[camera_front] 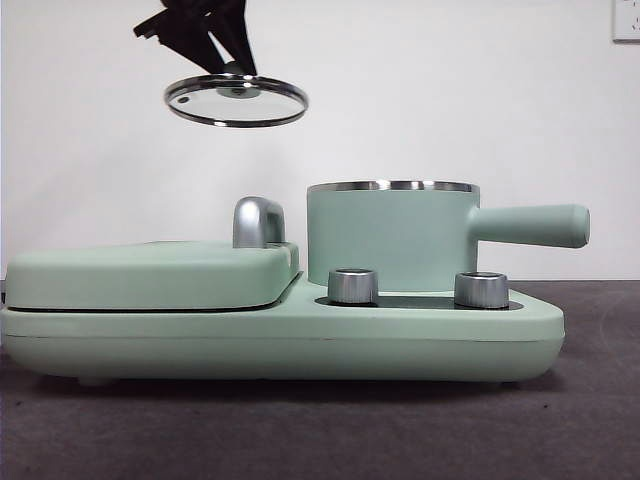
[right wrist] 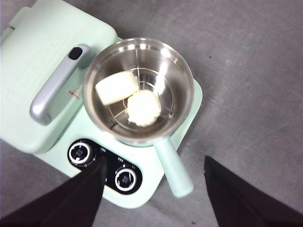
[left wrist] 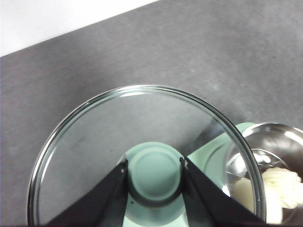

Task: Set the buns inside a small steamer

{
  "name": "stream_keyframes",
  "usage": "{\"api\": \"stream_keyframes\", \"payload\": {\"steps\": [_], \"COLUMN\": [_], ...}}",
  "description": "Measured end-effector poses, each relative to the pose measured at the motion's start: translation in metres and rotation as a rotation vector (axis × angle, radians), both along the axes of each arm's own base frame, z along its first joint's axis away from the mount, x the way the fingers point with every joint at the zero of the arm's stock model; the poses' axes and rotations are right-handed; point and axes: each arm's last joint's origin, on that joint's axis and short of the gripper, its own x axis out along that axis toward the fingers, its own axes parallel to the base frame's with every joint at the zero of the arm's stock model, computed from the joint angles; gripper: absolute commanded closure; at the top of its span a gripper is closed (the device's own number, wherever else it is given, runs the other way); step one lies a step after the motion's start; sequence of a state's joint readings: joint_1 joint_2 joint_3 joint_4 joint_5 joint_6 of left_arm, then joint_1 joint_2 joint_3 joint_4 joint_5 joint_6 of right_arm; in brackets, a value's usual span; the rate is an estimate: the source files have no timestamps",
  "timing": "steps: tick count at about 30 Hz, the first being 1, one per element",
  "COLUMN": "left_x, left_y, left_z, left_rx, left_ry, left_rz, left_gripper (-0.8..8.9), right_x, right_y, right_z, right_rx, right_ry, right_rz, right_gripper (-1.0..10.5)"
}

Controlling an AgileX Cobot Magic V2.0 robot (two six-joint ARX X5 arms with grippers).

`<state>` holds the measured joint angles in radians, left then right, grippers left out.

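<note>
Left gripper [left wrist: 154, 176] jaws clamped on glass lid [camera_front: 236, 100] knob, lid raised, both buns [right wrist: 129, 98] inside small steamer [right wrist: 138, 90], right gripper [right wrist: 154, 187] jaws spread wide above.

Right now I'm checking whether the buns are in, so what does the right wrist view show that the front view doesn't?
Only the right wrist view: both buns lying inside the steamer, on its wire rack.
Only the front view: the glass lid held high by the left gripper.
Both: the steamer's handle and the two dials.
</note>
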<state>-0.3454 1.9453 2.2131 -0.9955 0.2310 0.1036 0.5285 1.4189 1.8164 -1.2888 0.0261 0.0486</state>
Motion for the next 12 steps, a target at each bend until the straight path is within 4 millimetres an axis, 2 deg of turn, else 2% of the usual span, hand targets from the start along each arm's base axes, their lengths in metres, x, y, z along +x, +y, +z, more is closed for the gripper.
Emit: {"api": "stream_keyframes", "payload": {"steps": [6,12], "left_x": [-0.01,-0.025], "left_y": [-0.024,-0.053], "left_z": [0.0,0.0], "left_rx": [0.0,0.0], "left_ry": [0.0,0.0], "left_rz": [-0.064,-0.144], "left_gripper": [7.3,7.31], "right_x": [-0.048,-0.092], "right_y": [-0.025,-0.048], "right_z": [-0.016,-0.046], "right_rx": [0.076,0.201], "right_ry": [-0.123,-0.26], "right_rz": [0.009,0.004], "right_gripper": [6.2,6.2]}}
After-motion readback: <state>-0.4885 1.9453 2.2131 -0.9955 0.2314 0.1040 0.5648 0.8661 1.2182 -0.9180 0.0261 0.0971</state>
